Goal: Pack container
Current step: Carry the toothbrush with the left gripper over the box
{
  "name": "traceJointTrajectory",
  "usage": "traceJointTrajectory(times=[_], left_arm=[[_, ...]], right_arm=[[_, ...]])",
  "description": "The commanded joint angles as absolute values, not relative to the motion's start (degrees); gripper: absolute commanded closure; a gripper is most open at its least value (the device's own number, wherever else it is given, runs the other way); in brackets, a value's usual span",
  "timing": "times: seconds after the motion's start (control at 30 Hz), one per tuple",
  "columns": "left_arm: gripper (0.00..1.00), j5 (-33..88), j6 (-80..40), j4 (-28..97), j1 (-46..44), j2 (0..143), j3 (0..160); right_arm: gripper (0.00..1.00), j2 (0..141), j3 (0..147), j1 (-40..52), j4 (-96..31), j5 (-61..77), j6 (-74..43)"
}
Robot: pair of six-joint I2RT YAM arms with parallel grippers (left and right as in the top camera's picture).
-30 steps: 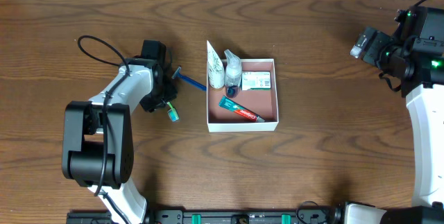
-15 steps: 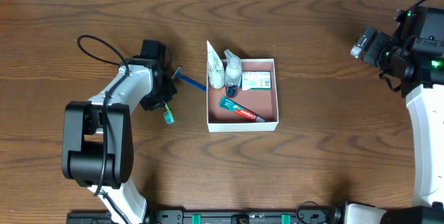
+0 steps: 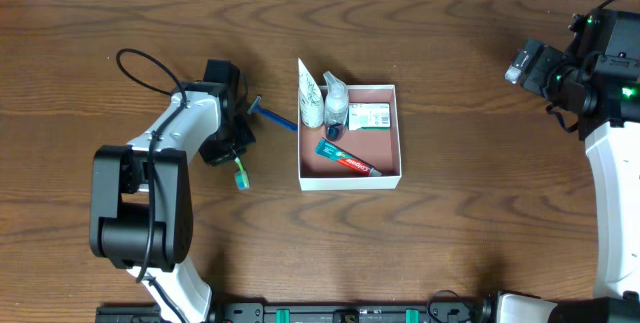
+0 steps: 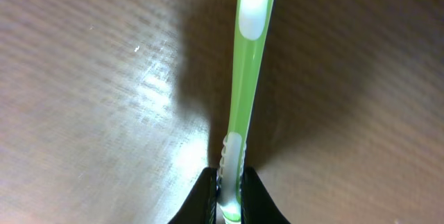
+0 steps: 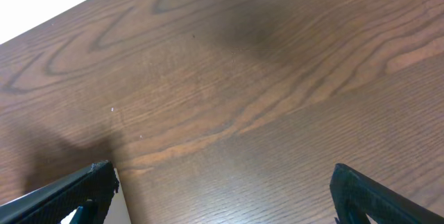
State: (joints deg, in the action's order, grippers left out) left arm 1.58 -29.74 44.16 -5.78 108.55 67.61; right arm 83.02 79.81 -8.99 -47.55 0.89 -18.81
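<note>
My left gripper (image 4: pixel 229 197) is pinching a green toothbrush (image 4: pixel 247 78) by its handle; the wrist and overhead views show that grip. Overhead, the container (image 3: pixel 350 182) sits apart to the right, toothpaste (image 3: pixel 347 159) inside. My right gripper (image 5: pixel 222 189) hangs spread wide over the table (image 5: pixel 243 78).

Toothbrush (image 4: pixel 245 92) blurred, cut off top and bottom; bristles apparently unseen

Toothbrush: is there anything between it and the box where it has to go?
Nothing lies on the table between the toothbrush, pinched in the left gripper, and the box. Only the box's left wall has to be cleared. The razor lies beside that path, higher in the overhead view, near the wall.
</note>
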Motion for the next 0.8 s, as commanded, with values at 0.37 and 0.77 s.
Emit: traceJointTrajectory(times=[0.37, 0.77], left_arm=[[0.89, 2.72, -20.91, 51.86, -6.11, 87.02, 74.24], [0.89, 5.13, -11.11, 52.21, -19.75, 71.29, 74.24]], right_arm=[[0.01, 82.87, 80.53, -9.32, -47.59, 1.08, -18.15], [0.01, 82.87, 80.53, -9.32, -47.59, 1.08, -18.15]])
